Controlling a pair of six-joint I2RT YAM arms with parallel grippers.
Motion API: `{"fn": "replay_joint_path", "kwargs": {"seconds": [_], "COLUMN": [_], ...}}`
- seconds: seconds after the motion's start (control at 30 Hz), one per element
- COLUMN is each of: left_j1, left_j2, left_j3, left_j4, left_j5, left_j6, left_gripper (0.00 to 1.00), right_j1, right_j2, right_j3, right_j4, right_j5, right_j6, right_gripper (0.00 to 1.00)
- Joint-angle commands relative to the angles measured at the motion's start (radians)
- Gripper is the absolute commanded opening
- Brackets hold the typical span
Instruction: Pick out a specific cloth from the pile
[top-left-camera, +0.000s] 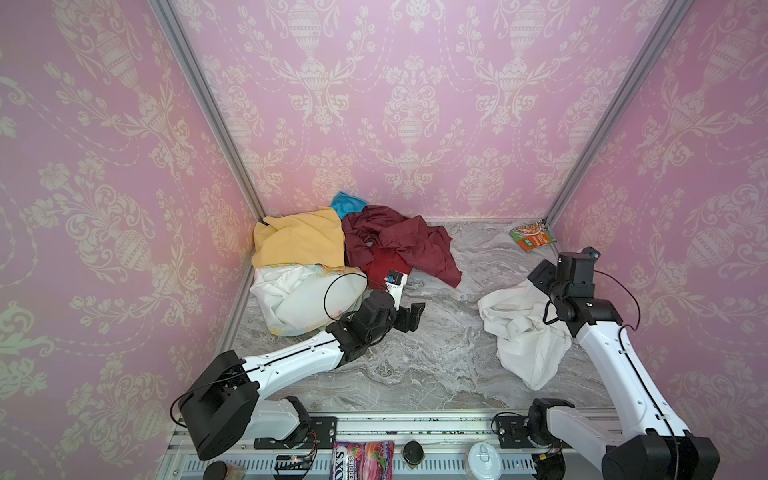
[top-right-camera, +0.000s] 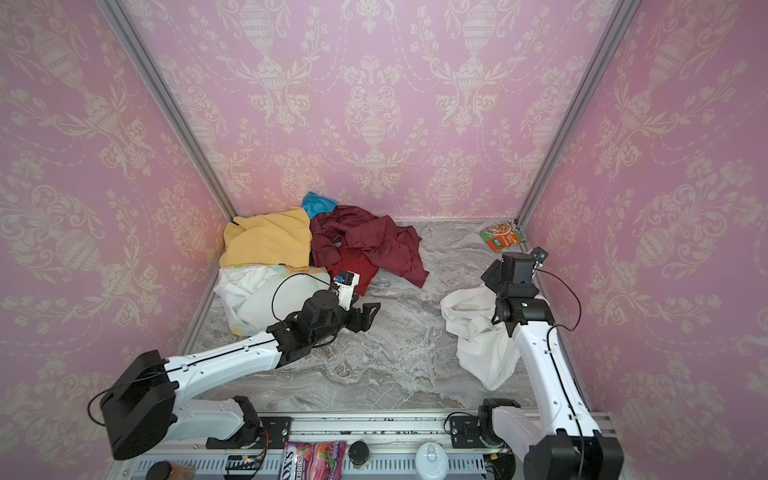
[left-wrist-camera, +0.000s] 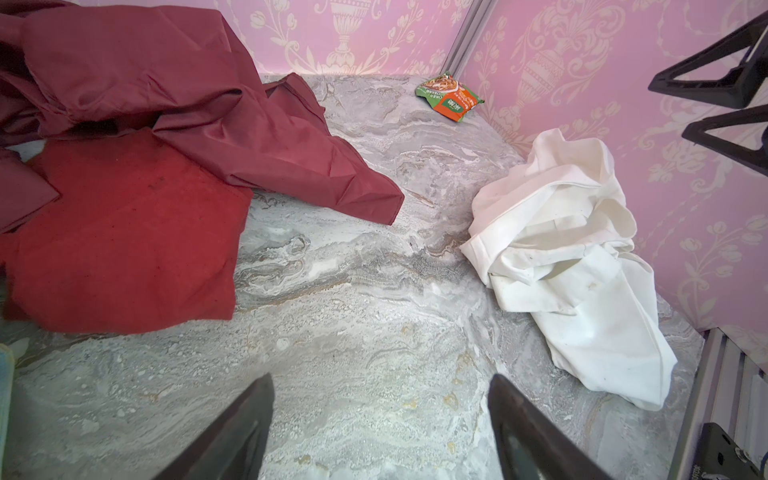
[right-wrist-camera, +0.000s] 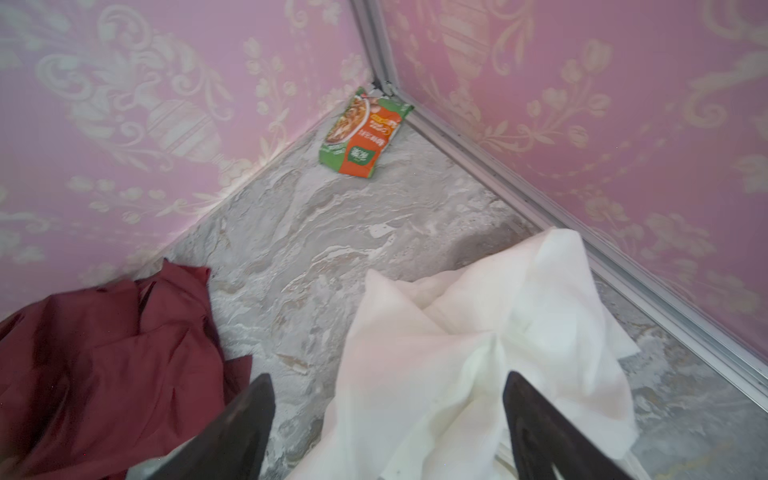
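The cloth — plain white and crumpled — lies on the grey marbled desk at the right side in both top views, well apart from the pile heaped in the back left corner. The right jaws stand wide open well above the cloth's far end. In the right wrist view its white folds lie between and below the two fingers, yet nothing is pinched. The left jaws are open too, high over bare desk just beside the pile's near edge — the red cloth and the shiny maroon one show close by in the left wrist view. In the pile the mustard yellow cloth sits against the wall, with a bright blue piece behind it. The flower-print white sheet lies nearest the left arm. A green and orange packet lies in the back right corner.
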Motion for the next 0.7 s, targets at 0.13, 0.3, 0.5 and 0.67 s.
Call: {"fn": "replay_joint_path", "kwargs": {"seconds": [0.13,0.3,0.5,0.67], "left_j1": [0.01,0.031,0.099,0.191], "left_j2": [-0.009,-0.068,-0.154,-0.232], "left_j3": [0.062,0.094,0.141,0.208], "left_j4": [-0.066,-0.179,-0.305,-0.441], "left_j5": [-0.053,-0.096,-0.132,-0.155], "left_j6": [0.003,0.012,0.032,0.09], "left_gripper": [0.84,0.85,0.87,0.93], "right_j1": [0.087,0.077,-0.01,-0.047], "right_j2": [0.199,0.212,0.237,0.199], "right_j3": [0.074,-0.053,-0.19,-0.248], "right_j4": [0.042,0.122,0.215,0.294], "right_j5": [-0.147,-0.131,-0.167,-0.198], "right_j6": [-0.093,-0.127,-0.103,-0.137], "right_gripper": [0.85,0.86,0.86,0.9]}}
